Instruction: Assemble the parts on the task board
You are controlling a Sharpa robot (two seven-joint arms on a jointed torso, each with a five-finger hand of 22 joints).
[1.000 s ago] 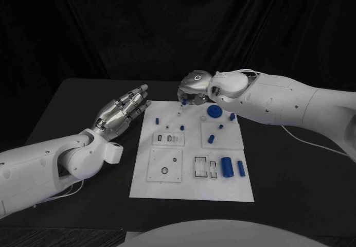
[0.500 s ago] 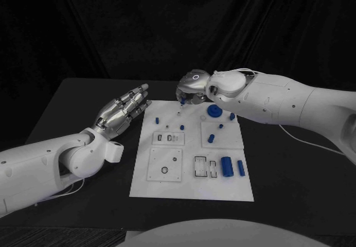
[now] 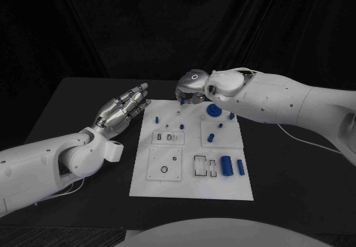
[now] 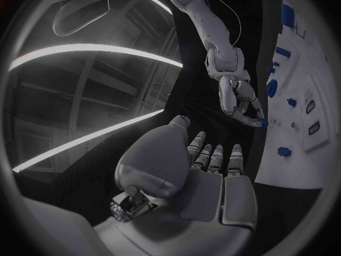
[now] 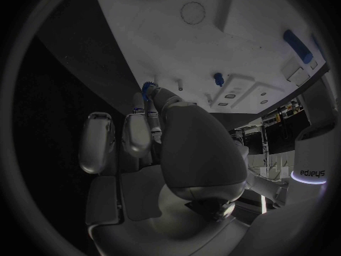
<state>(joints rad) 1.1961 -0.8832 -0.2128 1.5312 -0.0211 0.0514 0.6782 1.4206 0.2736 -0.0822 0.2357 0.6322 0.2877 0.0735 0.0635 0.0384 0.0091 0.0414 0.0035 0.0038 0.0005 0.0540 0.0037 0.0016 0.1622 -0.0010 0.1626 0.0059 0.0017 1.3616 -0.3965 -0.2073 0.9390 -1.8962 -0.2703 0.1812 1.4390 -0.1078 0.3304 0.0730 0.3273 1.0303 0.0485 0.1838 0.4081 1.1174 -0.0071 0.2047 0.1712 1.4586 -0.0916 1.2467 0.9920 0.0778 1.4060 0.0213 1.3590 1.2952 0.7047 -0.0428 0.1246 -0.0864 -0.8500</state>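
On the left we see the left hand held flat above the black surface just beside the task board, its fingers straight, slightly apart and holding nothing. We read no writing on the board, where blue parts lie along the right side and far end. At the far edge, the right hand pinches a small blue part between its fingertips, just above the board.

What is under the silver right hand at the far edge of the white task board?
The silver right hand pinches a small blue part over the far edge of the white task board. Whether the part touches the board is hidden by the fingers.
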